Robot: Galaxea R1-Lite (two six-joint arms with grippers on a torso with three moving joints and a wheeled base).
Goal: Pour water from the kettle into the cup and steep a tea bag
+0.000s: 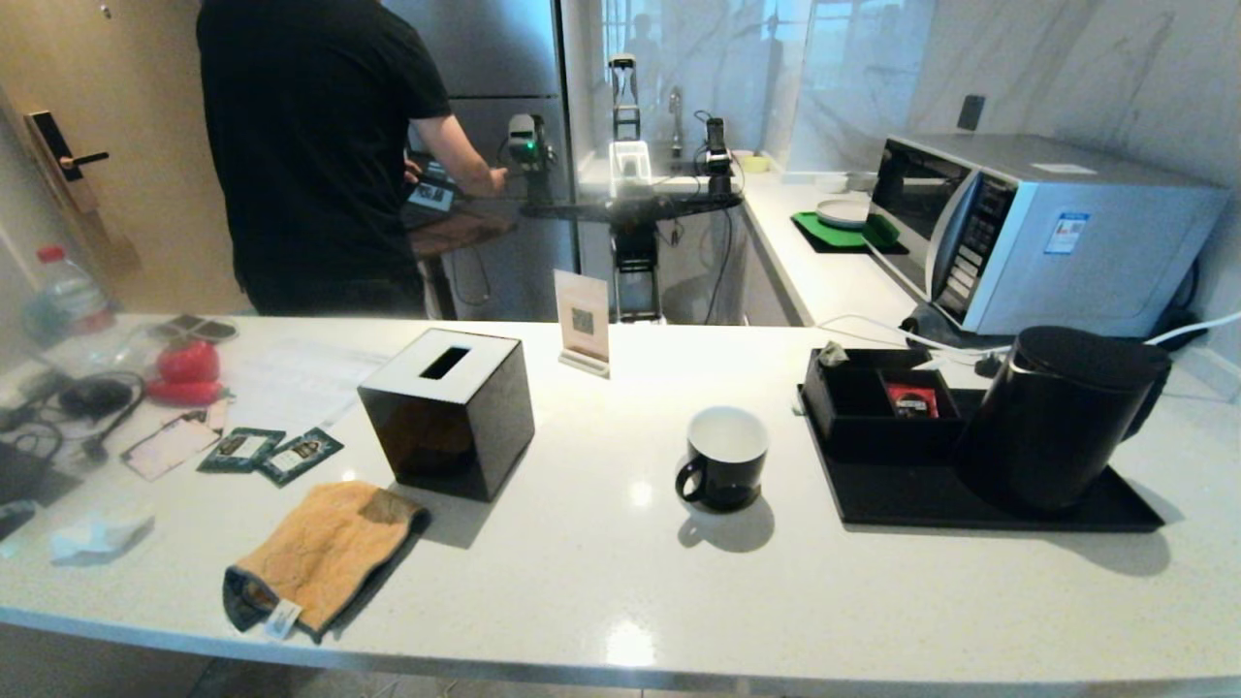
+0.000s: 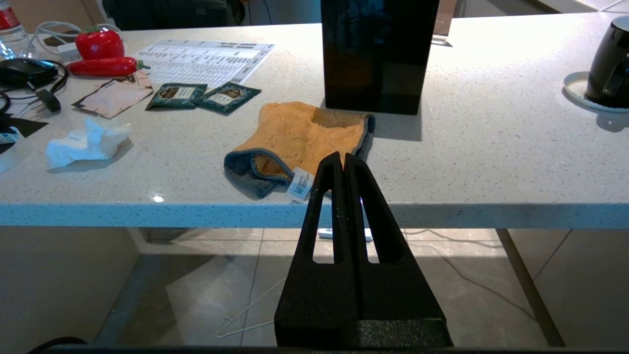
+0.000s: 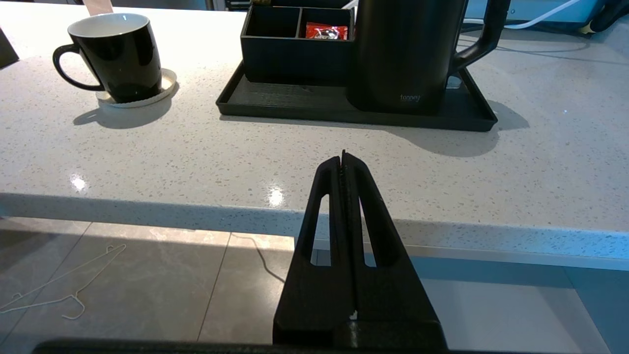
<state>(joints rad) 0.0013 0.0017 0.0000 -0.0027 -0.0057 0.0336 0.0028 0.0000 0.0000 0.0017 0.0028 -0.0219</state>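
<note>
The tall black kettle [image 1: 1057, 427] [image 3: 408, 49] stands on a black tray [image 1: 970, 499] at the counter's right. The black cup [image 1: 725, 458] [image 3: 118, 54] [image 2: 609, 64] sits left of the tray on a white coaster [image 3: 162, 91]; its white inside looks empty and no water shows. A small pale tea bag [image 1: 832, 355] pokes up at the back left corner of the tray's organiser box. Neither arm appears in the head view. My left gripper [image 2: 343, 156] is shut and empty, low before the counter's front edge. My right gripper [image 3: 343, 156] is likewise shut, facing the tray.
A black cube tissue box [image 1: 448, 412] and an orange cloth [image 1: 325, 553] lie left of the cup. Two green packets [image 1: 271, 451], red toy peppers [image 1: 184, 373] and cables fill the far left. A red packet [image 1: 911, 399] lies in the organiser. A microwave [image 1: 1028, 228] stands behind the kettle; a person [image 1: 310, 145] stands beyond the counter.
</note>
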